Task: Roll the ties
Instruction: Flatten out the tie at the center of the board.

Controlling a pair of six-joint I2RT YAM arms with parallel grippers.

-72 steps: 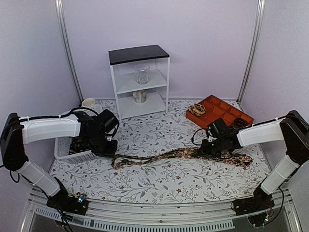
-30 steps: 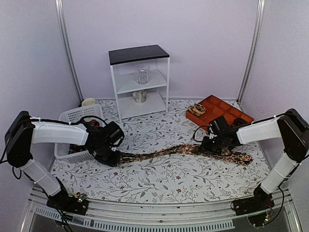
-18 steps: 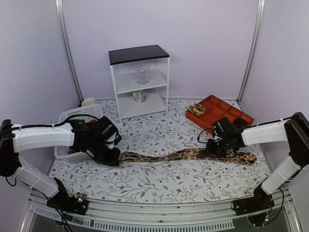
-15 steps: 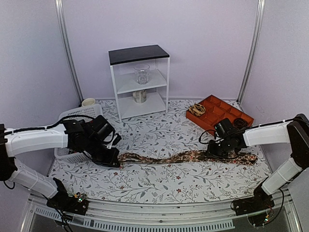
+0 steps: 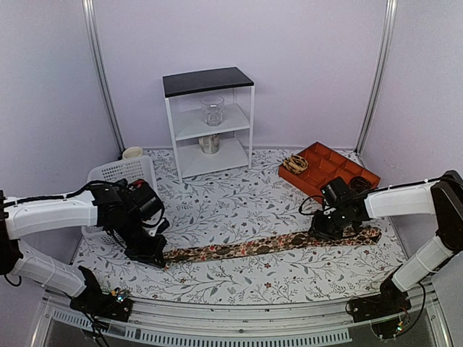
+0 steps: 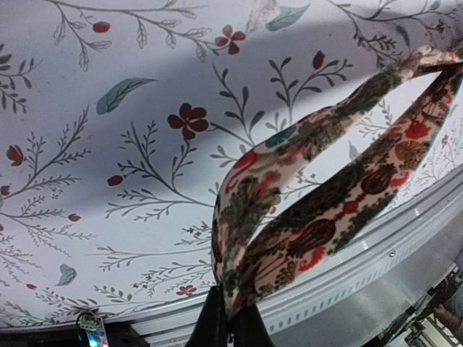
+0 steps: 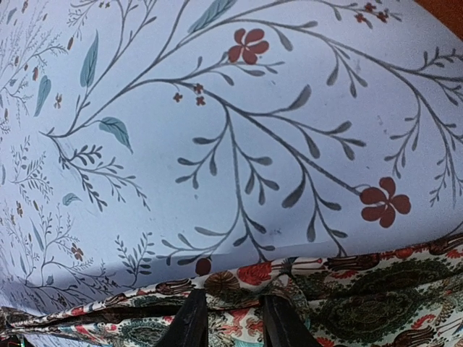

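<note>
Long brown floral-print fabric tie [image 5: 260, 246] lies stretched across the near side of the floral-patterned table [image 5: 239, 202], left gripper [image 5: 160, 258] jaws clenched on its left end, right gripper [image 5: 323, 230] jaws part open over the tie near the wide end (soft, light, limp; probably best gripped at an end).

Bright even light, soft shadows, sharp overhead view, wrist-view edges distorted

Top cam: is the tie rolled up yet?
No, the tie lies stretched out full length on the table between the left gripper and the right gripper.
</note>
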